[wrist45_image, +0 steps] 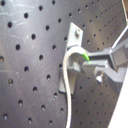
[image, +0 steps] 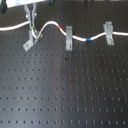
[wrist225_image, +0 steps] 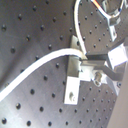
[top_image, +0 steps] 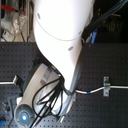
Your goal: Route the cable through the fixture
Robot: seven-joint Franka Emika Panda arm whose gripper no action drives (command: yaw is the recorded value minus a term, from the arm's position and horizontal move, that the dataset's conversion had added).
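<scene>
While my claw point(image: 33, 31) pinches the thin white cable point(image: 50, 24) at its green band, the slanted grey metal fixture point(image: 28, 43) sits just beneath the fingertips, the cord curving against its forked top. Beyond the claw, two slim clips point(image: 69, 37) stand on the matte black perforated board point(image: 65, 90).

This is a lab or robotics test room. The bench point(image: 65, 95) is a black metal board drilled with a regular grid of small holes, the kind used for bolting down test gear; it spreads out below the end effector point(image: 31, 31) in every view. Grey metal clips point(image: 69, 38) are fixed to it beside the end effector. Behind the white robot arm point(top_image: 62, 35) in the second exterior view, blurred equipment and dark cables crowd the background.
</scene>
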